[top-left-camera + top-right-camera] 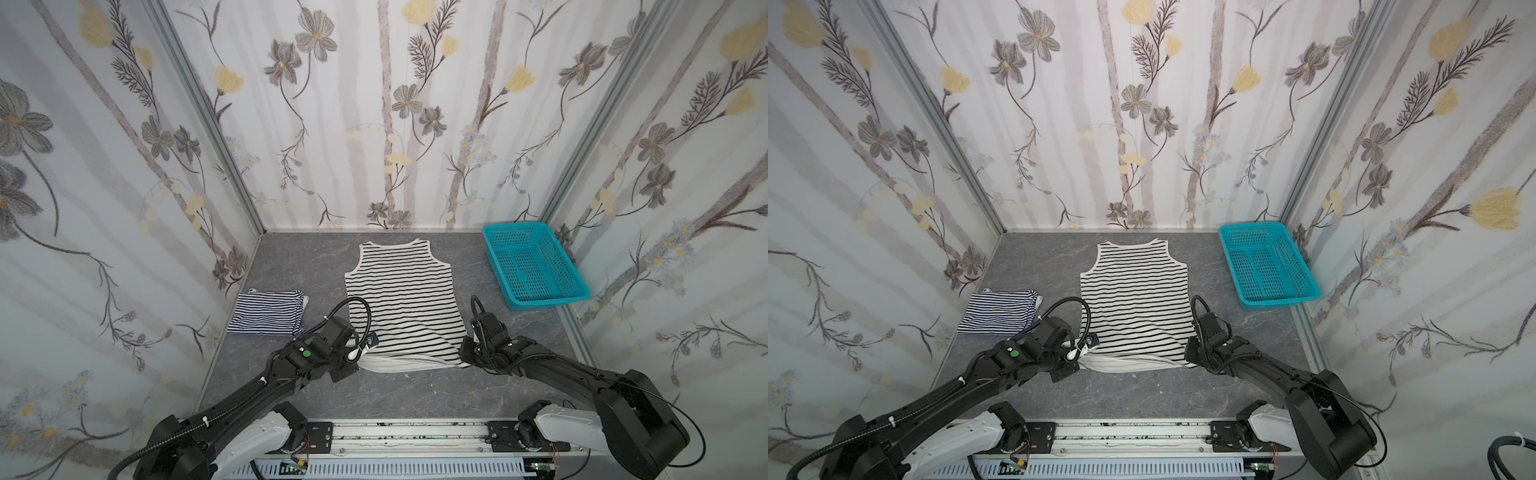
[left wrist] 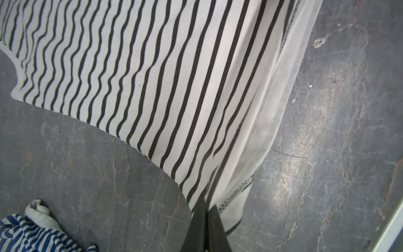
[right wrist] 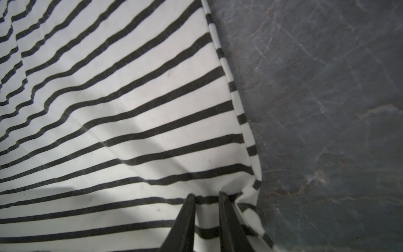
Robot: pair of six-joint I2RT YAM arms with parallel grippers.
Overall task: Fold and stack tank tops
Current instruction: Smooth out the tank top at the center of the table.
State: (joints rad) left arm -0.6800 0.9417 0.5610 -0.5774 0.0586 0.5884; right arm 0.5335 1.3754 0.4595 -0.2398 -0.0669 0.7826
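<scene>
The white tank top with narrow black stripes (image 1: 405, 299) (image 1: 1136, 299) lies flat in the middle of the table, neck toward the back wall. Its near hem is turned over and shows white. My left gripper (image 1: 360, 356) (image 1: 1079, 355) (image 2: 206, 203) is shut on the hem's left corner (image 2: 231, 196). My right gripper (image 1: 467, 353) (image 1: 1187, 353) (image 3: 206, 195) sits at the hem's right corner, jaws a narrow gap apart with puckered striped cloth (image 3: 130, 109) between them. The navy-striped tank top (image 1: 268, 311) (image 1: 1000, 311) (image 2: 32, 235) lies folded at the left.
A turquoise perforated basket (image 1: 548, 299) (image 1: 1283, 301) stands at the back right, with nothing in it. Flowered walls close in the grey marbled table (image 1: 395, 395) on three sides. A metal rail runs along the front edge.
</scene>
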